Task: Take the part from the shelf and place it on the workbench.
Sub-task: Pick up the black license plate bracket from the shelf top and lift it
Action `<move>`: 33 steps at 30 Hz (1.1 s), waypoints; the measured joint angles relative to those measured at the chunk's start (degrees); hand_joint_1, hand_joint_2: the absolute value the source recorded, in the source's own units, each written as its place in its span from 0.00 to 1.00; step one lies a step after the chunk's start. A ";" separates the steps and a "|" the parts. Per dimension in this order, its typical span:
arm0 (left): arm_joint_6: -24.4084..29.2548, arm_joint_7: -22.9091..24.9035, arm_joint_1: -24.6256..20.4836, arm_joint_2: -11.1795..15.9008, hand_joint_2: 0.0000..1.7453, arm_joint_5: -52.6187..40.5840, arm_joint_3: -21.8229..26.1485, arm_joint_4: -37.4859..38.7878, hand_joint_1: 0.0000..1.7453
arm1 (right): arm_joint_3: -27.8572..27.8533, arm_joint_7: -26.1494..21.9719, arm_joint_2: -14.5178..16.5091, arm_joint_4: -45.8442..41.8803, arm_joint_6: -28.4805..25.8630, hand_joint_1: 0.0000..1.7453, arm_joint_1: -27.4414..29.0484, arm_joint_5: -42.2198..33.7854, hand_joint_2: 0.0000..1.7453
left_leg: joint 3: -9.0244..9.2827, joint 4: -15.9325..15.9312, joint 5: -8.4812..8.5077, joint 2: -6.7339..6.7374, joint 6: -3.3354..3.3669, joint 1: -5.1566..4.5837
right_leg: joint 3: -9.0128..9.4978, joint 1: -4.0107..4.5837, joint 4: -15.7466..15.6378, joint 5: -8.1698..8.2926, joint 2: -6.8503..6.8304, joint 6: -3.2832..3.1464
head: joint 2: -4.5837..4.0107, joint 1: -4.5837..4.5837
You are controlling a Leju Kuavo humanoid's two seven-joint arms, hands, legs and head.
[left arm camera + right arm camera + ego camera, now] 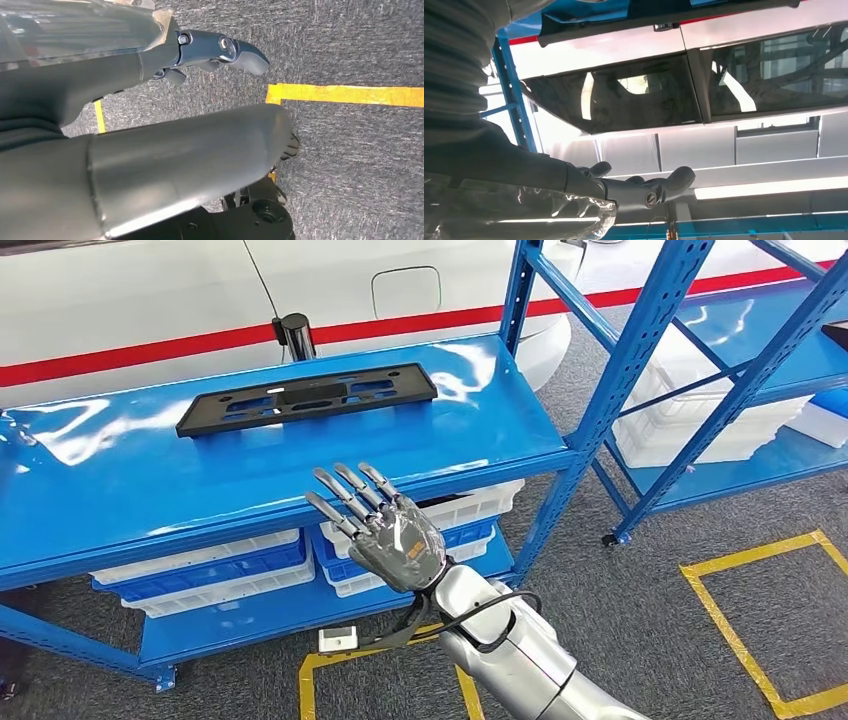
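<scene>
A long flat black plastic part with slots lies on the blue shelf, toward its back. My right hand hovers over the shelf's front edge, nearer to me than the part and a little to its right, fingers spread and empty. The right wrist view shows its thumb and fingers extended with nothing between them. My left hand hangs down over the grey carpet, its fingers loosely extended and empty.
A white car with a red stripe stands behind the shelf. White and blue bins fill the lower level. A second blue rack with white bins stands to the right. Yellow tape marks the floor.
</scene>
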 joint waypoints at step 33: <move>0.02 -0.16 0.08 -0.07 0.00 -0.22 0.02 0.00 0.00 | 0.61 0.11 0.14 1.21 -0.11 0.00 0.40 -0.19 1.00 | 0.81 0.28 -0.85 -0.19 0.02 -0.22 | 1.43 0.02 -4.01 2.40 0.01 1.37 | 0.00 -0.02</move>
